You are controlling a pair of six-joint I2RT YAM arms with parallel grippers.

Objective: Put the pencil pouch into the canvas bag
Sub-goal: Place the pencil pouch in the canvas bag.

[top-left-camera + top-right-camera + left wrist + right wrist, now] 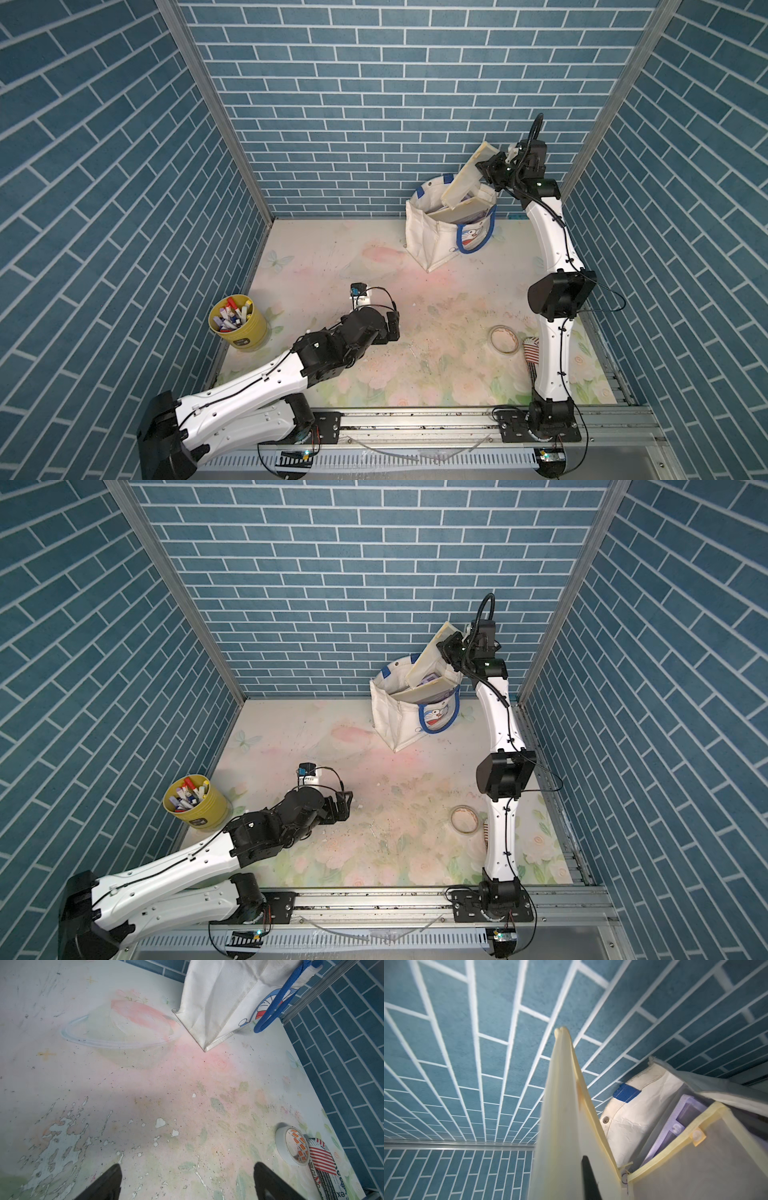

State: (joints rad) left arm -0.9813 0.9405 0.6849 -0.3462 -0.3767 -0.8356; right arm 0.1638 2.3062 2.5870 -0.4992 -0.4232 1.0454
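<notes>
Both top views: pencil pouch (467,174) was seen half inside canvas bag (424,232), upper flap clamped by closed right gripper (484,166). Lowering and release were judged outstanding. Left gripper (187,1165) was noted wide open, empty, above table (145,1084).
</notes>
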